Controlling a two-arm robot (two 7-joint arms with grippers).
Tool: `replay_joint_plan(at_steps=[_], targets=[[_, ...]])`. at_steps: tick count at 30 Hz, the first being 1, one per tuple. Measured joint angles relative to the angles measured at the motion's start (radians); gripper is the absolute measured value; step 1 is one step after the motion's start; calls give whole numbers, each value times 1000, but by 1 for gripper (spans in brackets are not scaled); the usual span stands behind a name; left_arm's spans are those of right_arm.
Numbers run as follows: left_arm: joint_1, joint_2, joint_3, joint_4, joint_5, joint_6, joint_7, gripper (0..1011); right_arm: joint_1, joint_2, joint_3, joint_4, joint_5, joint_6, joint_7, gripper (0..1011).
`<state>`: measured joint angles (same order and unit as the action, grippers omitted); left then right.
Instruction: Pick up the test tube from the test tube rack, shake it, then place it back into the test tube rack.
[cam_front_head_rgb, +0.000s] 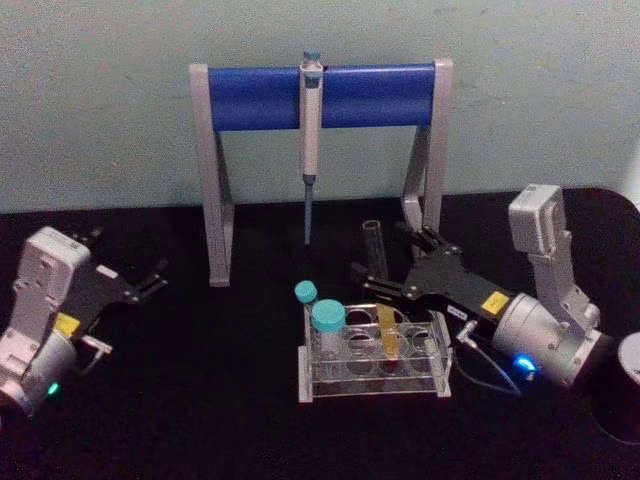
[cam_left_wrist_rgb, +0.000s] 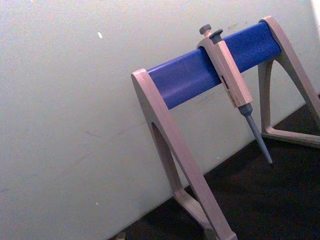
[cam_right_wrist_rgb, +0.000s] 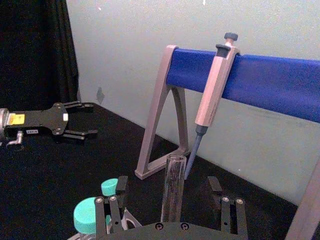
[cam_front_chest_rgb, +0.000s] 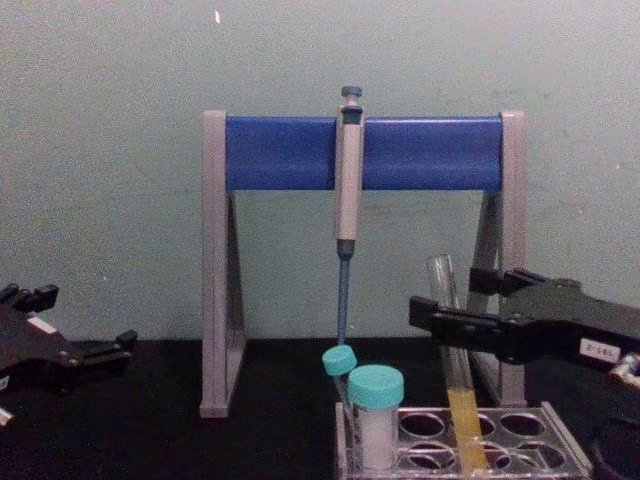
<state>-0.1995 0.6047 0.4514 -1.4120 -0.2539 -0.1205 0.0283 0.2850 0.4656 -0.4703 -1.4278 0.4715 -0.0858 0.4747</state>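
The test tube stands in the test tube rack, leaning slightly, with yellow-orange liquid at its bottom. My right gripper is open, one finger on each side of the tube's upper part and not touching it. From the side, the test tube rises from the rack between the fingers of the right gripper. In the right wrist view the tube stands midway in the wide-open gripper. My left gripper rests open at the far left, also seen from the side.
A grey-and-blue pipette stand with a hanging pipette stands behind the rack. Two teal-capped tubes fill the rack's left holes. A dark round object sits at the right edge. Open black tabletop lies between the left gripper and the rack.
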Motion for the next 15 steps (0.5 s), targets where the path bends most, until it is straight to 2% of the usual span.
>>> replay_joint_plan(at_steps=[6,15], targets=[[0,0,0,0,0,0,0,1001,25,-21,-1,28,-5,56,18,1000],[0,0,0,0,0,0,0,1001,36,-34,2,41,-26,98,25,1000]])
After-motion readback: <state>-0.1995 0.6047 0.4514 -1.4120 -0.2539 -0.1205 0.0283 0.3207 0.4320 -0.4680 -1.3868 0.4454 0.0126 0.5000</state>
